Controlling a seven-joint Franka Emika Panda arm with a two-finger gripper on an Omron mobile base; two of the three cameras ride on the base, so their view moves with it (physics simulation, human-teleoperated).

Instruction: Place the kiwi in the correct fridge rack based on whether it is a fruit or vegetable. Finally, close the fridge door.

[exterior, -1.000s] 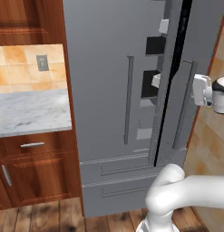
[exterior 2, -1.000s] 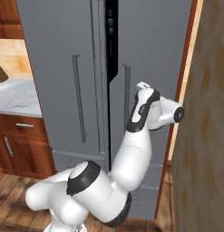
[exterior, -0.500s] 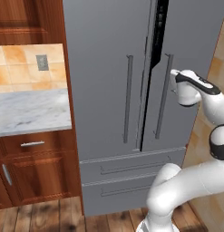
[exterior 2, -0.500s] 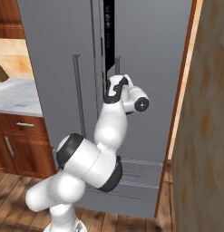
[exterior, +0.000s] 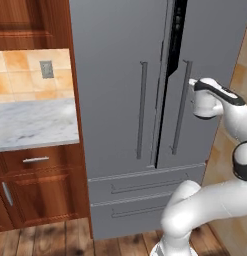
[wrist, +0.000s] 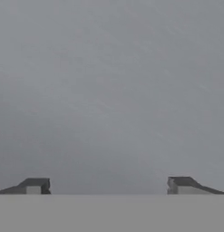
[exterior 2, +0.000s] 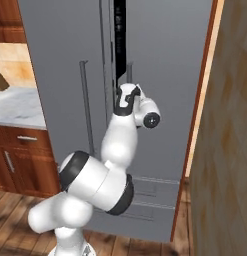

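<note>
The grey fridge's right door (exterior: 212, 45) stands almost shut, with a thin dark gap (exterior: 176, 35) left along its upper inner edge. My gripper (exterior: 193, 83) is up against that door's front, just right of its vertical handle (exterior: 180, 115). From the other side, the gripper (exterior 2: 126, 89) meets the door below the dark gap (exterior 2: 119, 35). In the hand view the gripper (wrist: 109, 183) is open, its fingertips (wrist: 35, 185) far apart with only flat grey door surface (wrist: 111, 90) close ahead. The kiwi is hidden.
The left fridge door (exterior: 110, 75) is shut, with two drawers (exterior: 145, 185) below. A marble counter (exterior: 30, 122) over wooden cabinets (exterior: 35, 195) lies to the left. A tall tiled wall (exterior 2: 225, 130) stands close on the right.
The right fridge door has swung from well ajar, shelves showing, to nearly shut. The hand followed it leftward against its front, and the fingers spread wider.
</note>
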